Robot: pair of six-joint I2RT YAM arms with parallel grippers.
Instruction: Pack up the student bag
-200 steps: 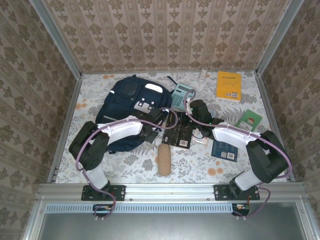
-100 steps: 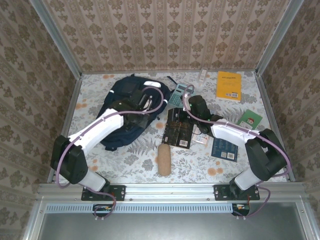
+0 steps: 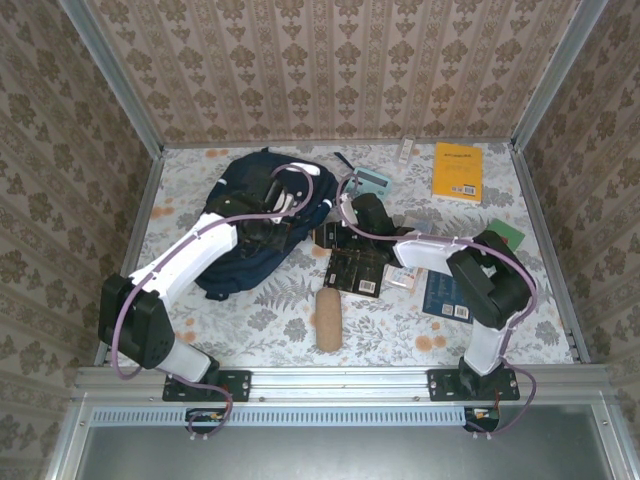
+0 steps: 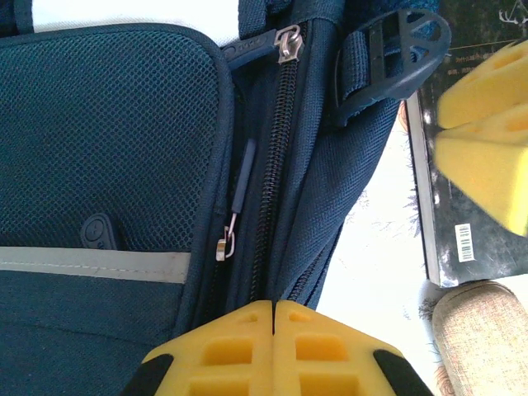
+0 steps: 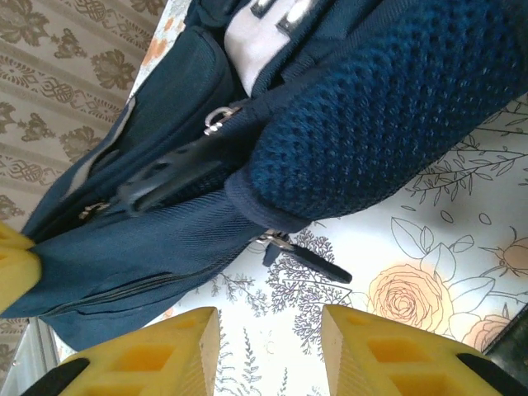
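Your left pincer point(image 4: 274, 318) is closed, fingers pressed together with nothing between them, close to the zipper point(image 4: 276, 148) of the student bag point(image 3: 235, 190). Your right pincer point(image 5: 268, 330) stands open and empty beside the bag's edge. The bag lies toward the far-left corner of the table point(image 3: 260, 320).

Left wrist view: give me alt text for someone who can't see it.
A navy student bag seen close up, a zipper running top to bottom beside its mesh pocket. The left claw, yellow and shut, sits at the bottom edge; a black book lies at right.
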